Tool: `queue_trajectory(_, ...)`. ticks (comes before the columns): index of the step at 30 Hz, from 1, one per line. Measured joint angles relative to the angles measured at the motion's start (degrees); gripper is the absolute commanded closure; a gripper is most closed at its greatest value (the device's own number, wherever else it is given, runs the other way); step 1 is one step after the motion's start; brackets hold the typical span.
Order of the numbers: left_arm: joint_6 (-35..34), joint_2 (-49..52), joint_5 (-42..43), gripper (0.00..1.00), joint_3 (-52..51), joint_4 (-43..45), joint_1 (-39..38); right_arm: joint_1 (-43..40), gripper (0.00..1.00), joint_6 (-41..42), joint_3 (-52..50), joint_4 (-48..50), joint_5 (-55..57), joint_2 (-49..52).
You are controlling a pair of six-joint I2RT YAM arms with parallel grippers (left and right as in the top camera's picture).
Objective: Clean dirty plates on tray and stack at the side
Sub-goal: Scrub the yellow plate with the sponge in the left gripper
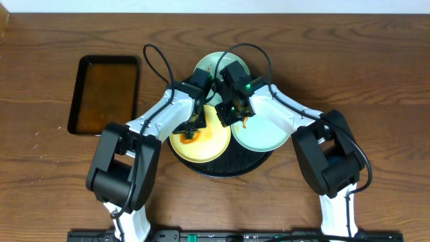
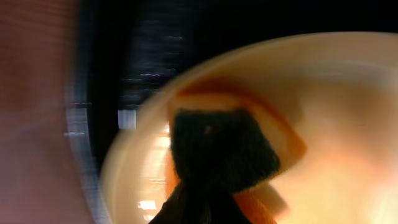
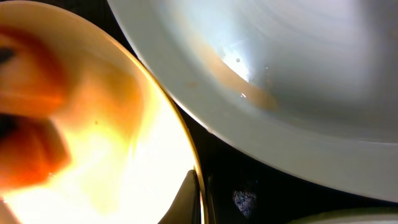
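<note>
The black tray (image 1: 236,165) sits mid counter (image 1: 349,60). On it, the left end effector (image 1: 195,125) pinches a dark pad (image 2: 217,149) against the saucy yellow plate (image 1: 209,146). The right end effector (image 1: 232,115), pressed together, grips the rim of the yellow plate.

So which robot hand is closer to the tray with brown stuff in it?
Left. The left gripper is over the yellow plate, right of the rectangular tray; the right gripper sits even farther right.
</note>
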Motion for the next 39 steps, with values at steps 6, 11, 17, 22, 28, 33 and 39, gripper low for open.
queue_trajectory(6, 1.11, 0.39, -7.82, 0.93, 0.00, -1.57, 0.00, 0.09, 0.99, 0.11, 0.00, 0.15, -0.55, 0.00)
queue_trajectory(11, 1.05, -3.52, -5.84, 0.93, -0.02, -1.79, 0.07, 0.07, 0.99, 0.13, 0.00, 0.15, -0.57, 0.02)
queue_trajectory(17, 1.03, -7.37, 9.11, 0.93, -0.09, 2.93, 0.20, 0.07, 0.99, 0.13, 0.00, 0.15, -0.57, 0.00)
queue_trajectory(22, 1.03, -4.61, 14.08, 0.93, -3.06, 3.89, 0.11, 0.07, 0.99, 0.13, 0.00, 0.17, -0.57, 0.00)
queue_trajectory(28, 1.42, -3.93, 12.28, 0.93, -6.47, 6.49, -0.09, 0.07, 0.99, 0.13, 0.00, 0.20, -0.57, 0.00)
queue_trajectory(33, 1.51, -4.31, 0.66, 0.92, -7.30, 6.21, -0.76, 0.07, 0.99, 0.13, 0.00, 0.20, -0.57, 0.00)
queue_trajectory(39, 3.02, -4.20, -8.96, 0.93, -6.82, 4.13, -0.70, 0.09, 0.99, 0.13, 0.00, 0.20, -0.57, 0.00)
